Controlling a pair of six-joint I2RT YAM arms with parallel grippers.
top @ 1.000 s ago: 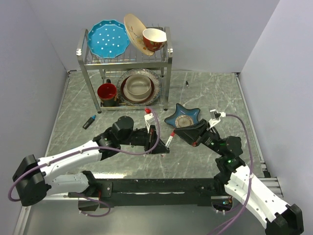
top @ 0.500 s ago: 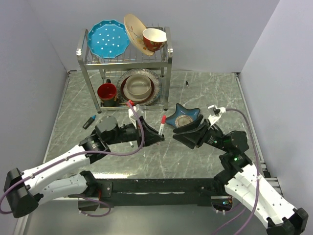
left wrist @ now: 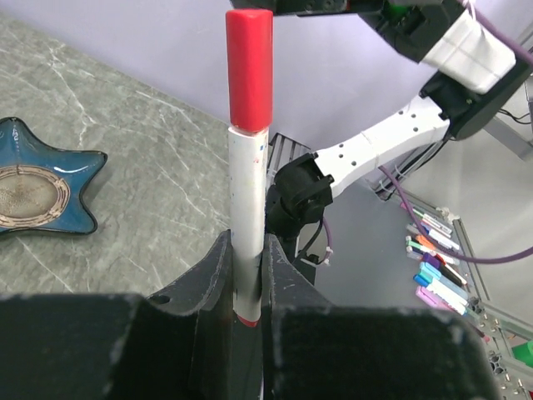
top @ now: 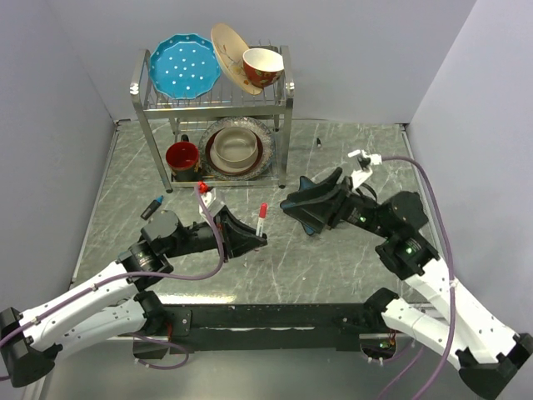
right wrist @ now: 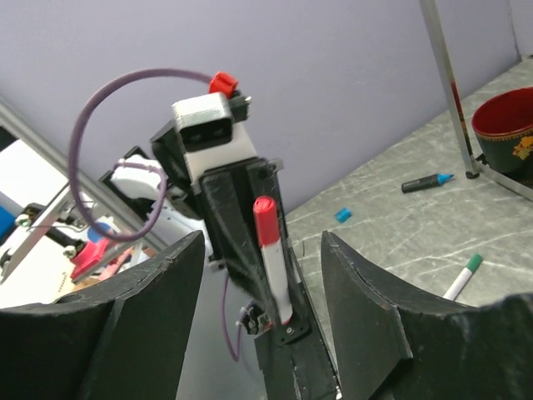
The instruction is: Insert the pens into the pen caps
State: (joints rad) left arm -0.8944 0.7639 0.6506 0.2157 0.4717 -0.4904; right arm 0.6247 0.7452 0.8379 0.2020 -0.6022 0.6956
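Left fingers [left wrist: 210, 279] first: I have them clamped on the lower barrel of the white pen [left wrist: 247, 208], which stands nearly upright between them with its red cap [left wrist: 249, 67] on top. The cap looks seated flush, so I judge this pairing all but done. To finish well I should grip the barrel straight, let any last push run along the pen's axis, then lay it on the counter [left wrist: 150, 167] without letting it roll.

My left arm reaches forward, hand held high over the counter, wrist turned so the pen points up. My right fingers [right wrist: 141, 325] are spread wide and empty, facing the pen across a gap, that arm lifted with its elbow bent.

Farther off on the counter lie a dark blue-tipped marker [right wrist: 420, 183], a blue cap [right wrist: 343, 215] apart from it, and a green-ended pen [right wrist: 463, 275].
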